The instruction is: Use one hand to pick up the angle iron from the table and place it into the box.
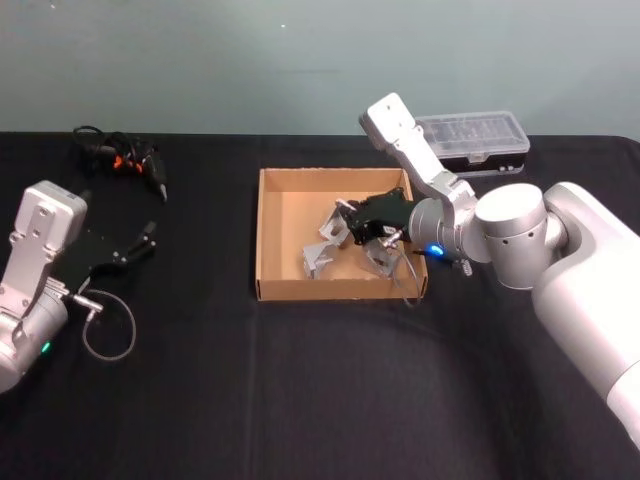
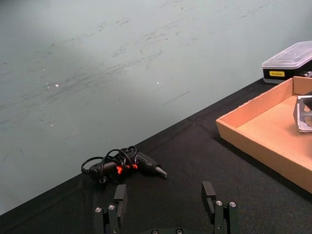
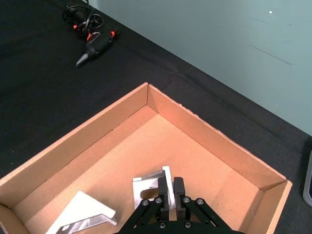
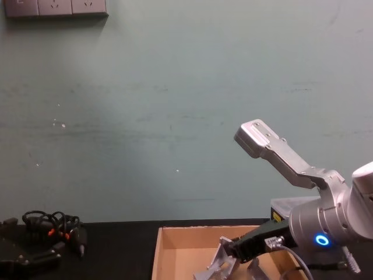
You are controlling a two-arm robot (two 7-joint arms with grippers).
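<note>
Where the flat matte black tabletop (image 1: 300, 400) meets a scuffed pale green wall (image 4: 175, 116), right black claw (image 3: 170, 191) pinching silver angle iron (image 3: 152, 191) inside tan cardboard box (image 1: 268, 240), left claw (image 2: 165, 204) spread wide.

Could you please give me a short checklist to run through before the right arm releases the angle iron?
1. Right gripper shut on the held angle iron: ok.
2. Held angle iron over the box, inside its walls: ok.
3. Held piece resting on the box floor: cannot tell.
4. Drop spot free of the other angle irons: cannot tell, they lie close by.
5. Left gripper open and parked over the table, away from the box: ok.
</note>
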